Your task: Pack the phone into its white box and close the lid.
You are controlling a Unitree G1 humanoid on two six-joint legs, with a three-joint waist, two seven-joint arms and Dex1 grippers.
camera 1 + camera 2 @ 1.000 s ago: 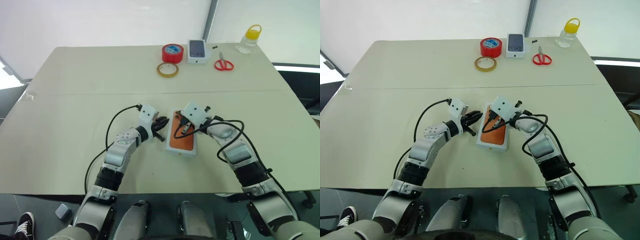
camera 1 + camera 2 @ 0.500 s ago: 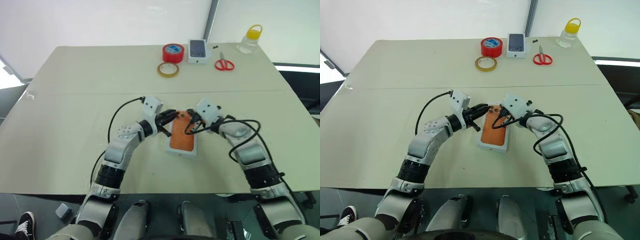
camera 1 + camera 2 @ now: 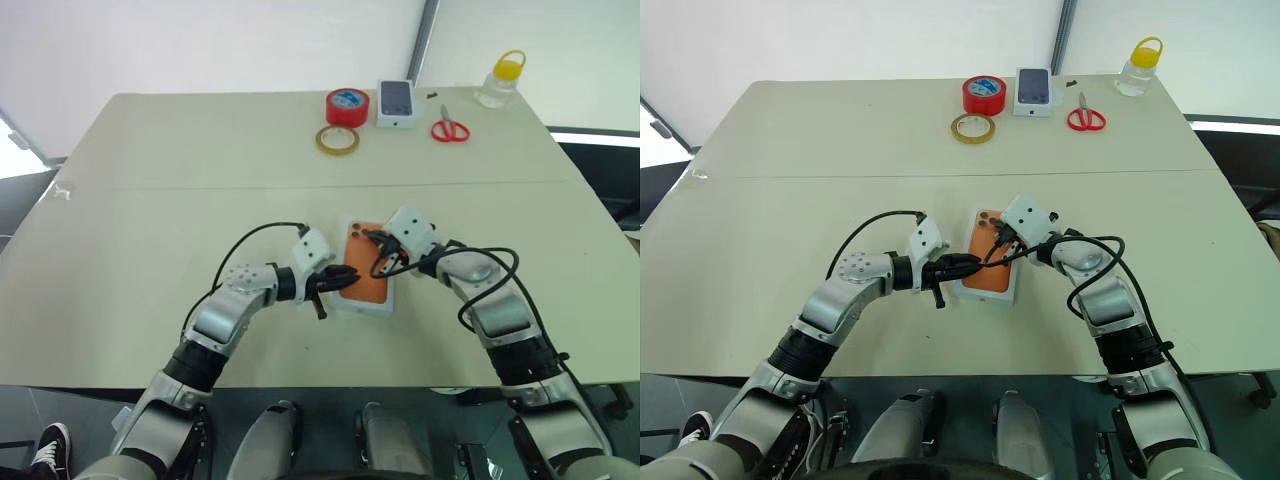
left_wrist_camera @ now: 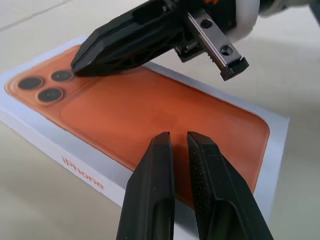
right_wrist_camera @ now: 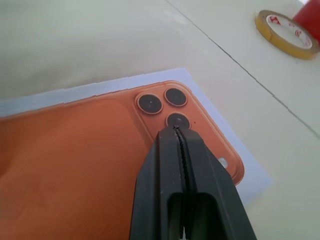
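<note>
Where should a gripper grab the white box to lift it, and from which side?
Probably by the two long side walls of the white box, spanning its short width and coming straight down from above. It lies flat on the table and is shallow. The top is a flush orange face with no edge to pinch, and the long walls are bare.

I see a matt orange phone (image 4: 165, 112) on smooth white cardboard box (image 4: 280, 145); the table (image 3: 150, 200) looks matt beige.

The word "iPhone" stands in orange letters on the white box's (image 4: 65, 150) side wall. Red marks on the yellow tape roll (image 5: 285, 35) are unreadable.
</note>
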